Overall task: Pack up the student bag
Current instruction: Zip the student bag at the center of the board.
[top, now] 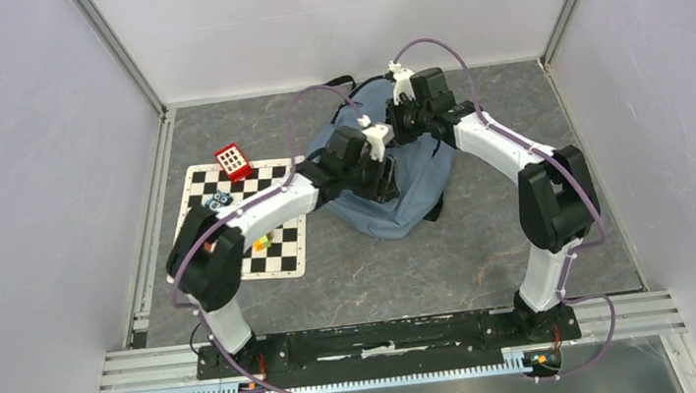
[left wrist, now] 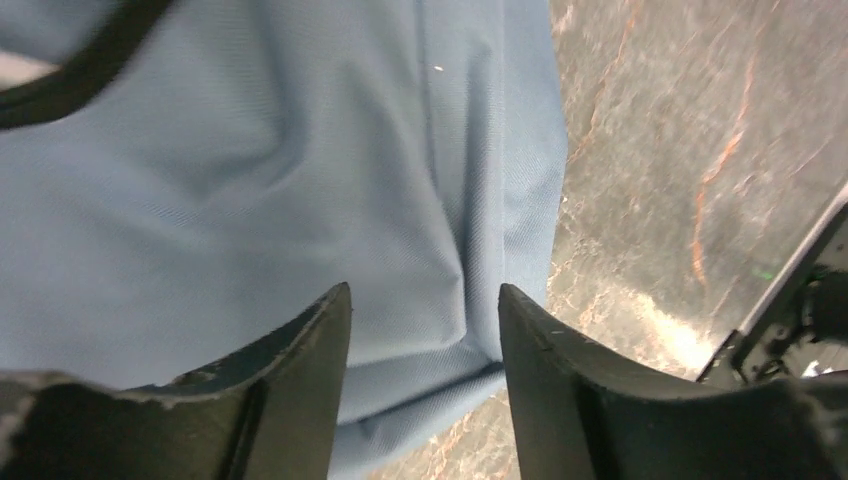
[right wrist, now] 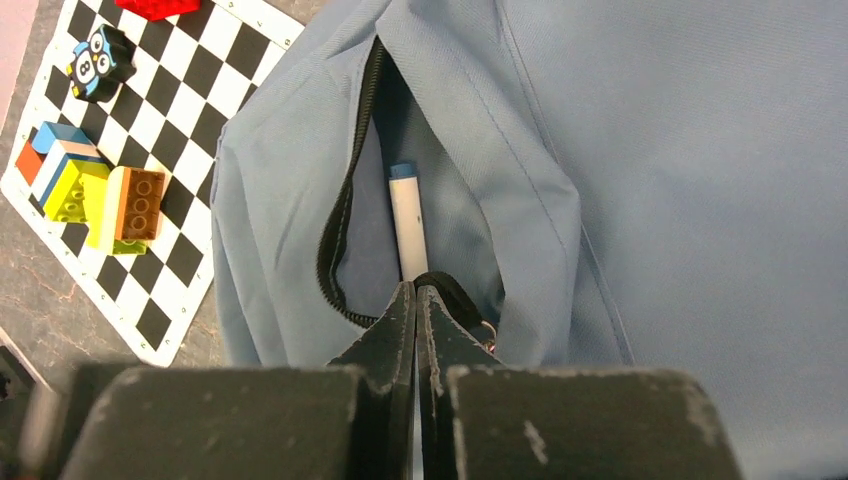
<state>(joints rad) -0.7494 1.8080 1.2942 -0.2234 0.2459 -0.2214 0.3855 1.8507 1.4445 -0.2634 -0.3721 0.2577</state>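
Student bag (left wrist: 250, 180) lies just under left tool (left wrist: 425, 300).

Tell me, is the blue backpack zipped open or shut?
Open: the backpack has its zipper gaping, and a white pen shows inside.

Fingers of left end effector (left wrist: 425, 300) parted over student bag (left wrist: 250, 200) fabric; dark marbled table (left wrist: 680, 150) at right.

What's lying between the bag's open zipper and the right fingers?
A white marker with a blue cap, lying inside the opening of the student bag; the right wrist view shows it.
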